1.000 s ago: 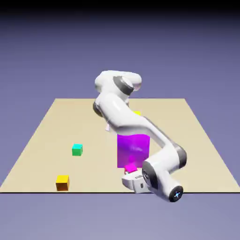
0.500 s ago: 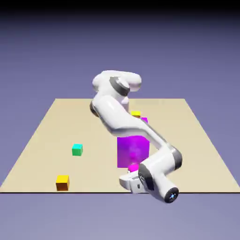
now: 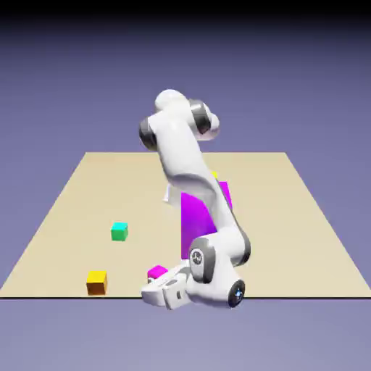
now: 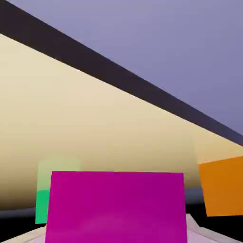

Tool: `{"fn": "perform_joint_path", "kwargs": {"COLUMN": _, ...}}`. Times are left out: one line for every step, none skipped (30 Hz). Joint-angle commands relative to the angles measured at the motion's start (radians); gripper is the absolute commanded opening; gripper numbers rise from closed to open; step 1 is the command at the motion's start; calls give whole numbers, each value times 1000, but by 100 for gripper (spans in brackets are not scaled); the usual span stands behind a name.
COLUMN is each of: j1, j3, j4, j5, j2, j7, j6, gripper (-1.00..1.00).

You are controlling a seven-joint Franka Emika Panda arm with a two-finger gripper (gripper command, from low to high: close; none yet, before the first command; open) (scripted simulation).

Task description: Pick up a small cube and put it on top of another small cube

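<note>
While the arm stretches low toward the near edge of the table [image 3: 65, 210], the gripper [image 3: 154, 284] has its fingers clamped on the small cube [image 3: 157, 273], the magenta one, which fills the bottom of the hand view [image 4: 116, 206] between the jaws. Count the small cubes: four show, that magenta one, a green cube [image 3: 119, 231], an orange cube [image 3: 96, 282], and a sliver of yellow cube [image 3: 213, 174] behind the arm. One tall magenta block [image 3: 197, 217] stands mid-table, partly hidden.
</note>
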Motion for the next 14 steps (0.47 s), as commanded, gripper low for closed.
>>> {"fn": "perform_joint_path", "kwargs": {"j1": 7, "j3": -36, "j4": -22, "j5": -17, "j2": -25, "j7": -37, "j6": 32, "gripper": -100}}
{"fn": "perform_joint_path", "kwargs": {"j1": 14, "j3": -73, "j4": -43, "j5": -32, "j2": -49, "j7": -75, "j6": 63, "gripper": -100}}
{"fn": "perform_joint_path", "kwargs": {"j1": 22, "j3": -109, "j4": -65, "j5": -47, "j2": -74, "j7": -112, "j6": 94, "gripper": -100}}
{"fn": "perform_joint_path", "kwargs": {"j1": 29, "j3": -145, "j4": -86, "j5": -62, "j2": -98, "j7": -149, "j6": 126, "gripper": -100}}
{"fn": "perform_joint_path", "kwargs": {"j1": 36, "j3": -181, "j4": -108, "j5": -77, "j2": -123, "j7": -186, "j6": 157, "gripper": -100}}
{"fn": "perform_joint_path", "kwargs": {"j1": 43, "j3": -217, "j4": -129, "j5": -92, "j2": -147, "j7": -223, "j6": 188, "gripper": -100}}
{"fn": "perform_joint_path", "kwargs": {"j1": 45, "j3": -227, "j4": -135, "j5": -96, "j2": -154, "j7": -233, "j6": 196, "gripper": -100}}
{"fn": "perform_joint_path", "kwargs": {"j1": 45, "j3": -227, "j4": -135, "j5": -96, "j2": -154, "j7": -233, "j6": 196, "gripper": -100}}
{"fn": "perform_joint_path", "kwargs": {"j1": 20, "j3": -244, "j4": -155, "j5": -121, "j2": -137, "j7": -213, "j6": 240, "gripper": -100}}
{"fn": "perform_joint_path", "kwargs": {"j1": -6, "j3": -261, "j4": -174, "j5": -145, "j2": -120, "j7": -194, "j6": 283, "gripper": -100}}
{"fn": "perform_joint_path", "kwargs": {"j1": -8, "j3": -262, "j4": -176, "j5": -147, "j2": -119, "j7": -192, "j6": 286, "gripper": -100}}
{"fn": "perform_joint_path", "kwargs": {"j1": -8, "j3": -262, "j4": -176, "j5": -147, "j2": -119, "j7": -192, "j6": 286, "gripper": 100}}
{"fn": "perform_joint_path", "kwargs": {"j1": -8, "j3": -262, "j4": -176, "j5": -147, "j2": -119, "j7": -192, "j6": 286, "gripper": 100}}
{"fn": "perform_joint_path", "kwargs": {"j1": 18, "j3": -245, "j4": -156, "j5": -122, "j2": -136, "j7": -212, "j6": 243, "gripper": 100}}
